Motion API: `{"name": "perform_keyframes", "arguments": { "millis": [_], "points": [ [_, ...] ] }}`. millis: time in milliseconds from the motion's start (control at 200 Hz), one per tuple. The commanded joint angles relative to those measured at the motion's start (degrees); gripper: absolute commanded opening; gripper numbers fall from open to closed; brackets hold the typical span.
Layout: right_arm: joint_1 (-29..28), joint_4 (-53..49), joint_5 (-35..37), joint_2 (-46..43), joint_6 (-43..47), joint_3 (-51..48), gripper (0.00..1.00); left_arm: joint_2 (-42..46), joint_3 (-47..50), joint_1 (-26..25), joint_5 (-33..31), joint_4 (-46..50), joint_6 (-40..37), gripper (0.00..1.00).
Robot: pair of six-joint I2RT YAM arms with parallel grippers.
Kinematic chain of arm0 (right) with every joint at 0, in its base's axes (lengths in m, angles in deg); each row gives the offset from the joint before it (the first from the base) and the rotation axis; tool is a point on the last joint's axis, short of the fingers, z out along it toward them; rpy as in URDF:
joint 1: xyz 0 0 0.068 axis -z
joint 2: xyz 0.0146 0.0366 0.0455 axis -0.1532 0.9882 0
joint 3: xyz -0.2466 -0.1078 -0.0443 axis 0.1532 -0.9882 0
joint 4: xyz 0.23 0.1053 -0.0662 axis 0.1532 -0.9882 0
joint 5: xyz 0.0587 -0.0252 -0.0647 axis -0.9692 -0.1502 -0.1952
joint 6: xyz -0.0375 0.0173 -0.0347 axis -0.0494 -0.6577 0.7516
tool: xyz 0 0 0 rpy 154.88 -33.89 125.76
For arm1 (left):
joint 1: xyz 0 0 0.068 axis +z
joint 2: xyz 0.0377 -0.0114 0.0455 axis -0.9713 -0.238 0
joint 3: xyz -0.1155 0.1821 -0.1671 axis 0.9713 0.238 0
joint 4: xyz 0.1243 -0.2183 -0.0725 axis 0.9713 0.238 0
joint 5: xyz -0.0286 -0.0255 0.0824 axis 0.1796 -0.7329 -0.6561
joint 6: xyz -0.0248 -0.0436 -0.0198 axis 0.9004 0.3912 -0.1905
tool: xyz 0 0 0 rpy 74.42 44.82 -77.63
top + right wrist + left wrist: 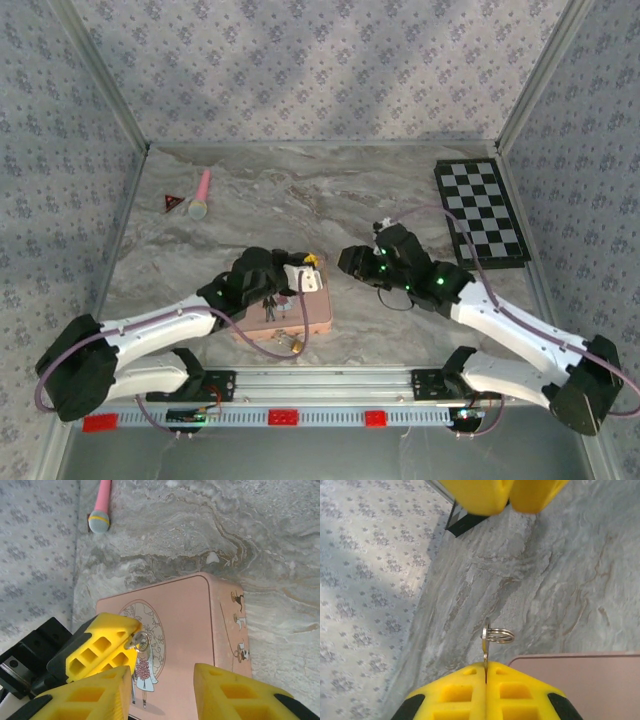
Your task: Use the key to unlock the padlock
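Seen from above, my two arms reach in over a grey marble-patterned table (400, 190). My left gripper (486, 666) is pinched tight on the key (485, 645), a thin flat strip seen edge-on. Its ring end sticks up out of the yellow pads, with a small split ring (499, 635) threaded through. The blade seems to be buried between the pads, so I judge it is pointing the wrong way for a keyhole.

This gripper hangs over a pink tin (200, 625) with a printed lid. My right gripper (162, 672) faces it from just beside, with its fingers partly open and nothing between them.

The padlock (298, 345) shows in the overhead view as a tiny brass-gold speck on the table, at the tin's near edge. It is too small there for me to make out its shackle or keyhole.

I expect the padlock to be hard, smooth and dense for its size. It would likely skate or spin on the slick tabletop if nudged. I would take it by the flat sides of its brass body and leave the shackle and the keyhole face free. The key is stiff but thin, and it could twist in the pads under a sideways push.
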Motion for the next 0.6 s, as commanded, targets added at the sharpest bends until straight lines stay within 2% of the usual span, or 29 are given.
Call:
{"name": "perform_keyframes", "arguments": {
  "millis": [0,140,315,420,595],
  "points": [
    [1.8,4.4,1.6,-5.1,-6.0,-5.1,0.38,-1.3,-7.0,0.4,2.3,8.3,-10.6,0.00],
    [4.2,11.6,0.0,-10.4,-10.6,-12.4,0.37,-4.6,-13.2,-0.4,-1.2,15.6,-20.0,0.00],
    [6.5,17.1,-0.1,-16.1,-13.5,-17.4,0.37,-6.9,-21.1,-2.0,-4.8,24.0,-27.9,0.00],
    [7.0,23.2,-0.8,-17.9,-16.4,-20.3,0.37,-7.5,-23.4,-3.6,-5.8,25.2,-30.6,0.00],
    [6.9,32.7,-2.4,-17.1,-21.1,-23.0,0.38,-7.9,-23.5,-6.1,-6.4,22.1,-33.1,0.00]
  ]
}}
